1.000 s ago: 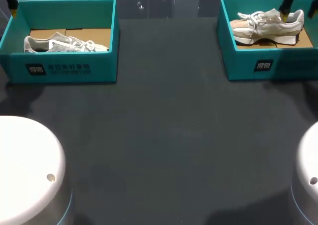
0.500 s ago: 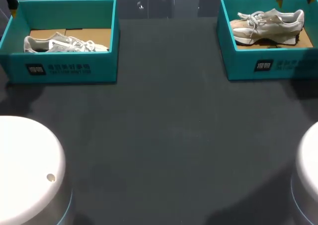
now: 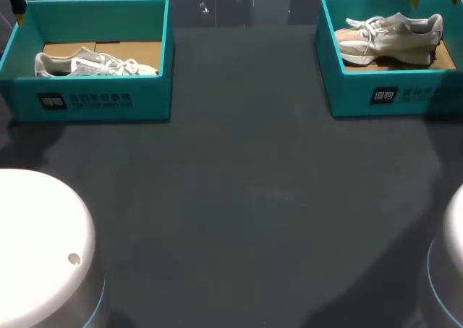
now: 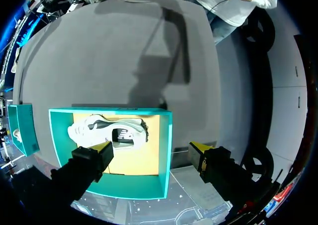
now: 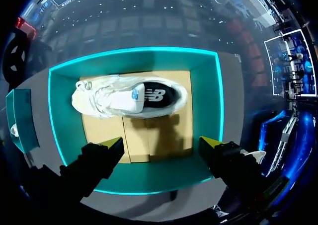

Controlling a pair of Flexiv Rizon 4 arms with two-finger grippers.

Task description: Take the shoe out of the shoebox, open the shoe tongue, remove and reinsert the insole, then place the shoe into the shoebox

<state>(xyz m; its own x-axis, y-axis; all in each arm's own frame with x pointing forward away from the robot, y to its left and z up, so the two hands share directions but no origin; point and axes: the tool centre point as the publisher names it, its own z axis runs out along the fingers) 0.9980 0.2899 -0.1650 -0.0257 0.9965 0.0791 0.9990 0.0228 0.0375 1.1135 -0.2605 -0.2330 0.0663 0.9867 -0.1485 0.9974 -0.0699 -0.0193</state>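
Right gripper hangs over the right shoebox and its beige sneaker, fingers spread wide (pointing straight down). Left gripper hangs equally agape over the left shoebox.

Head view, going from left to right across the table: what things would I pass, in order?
First the left teal shoebox, with a grey shoe lying inside it → bare dark tabletop → the right teal shoebox, with a beige shoe lying inside it.

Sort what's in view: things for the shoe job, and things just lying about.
For the job: right shoe, right shoebox, left shoe, left shoebox, right gripper, left gripper.
Just there: table, white arm bases.
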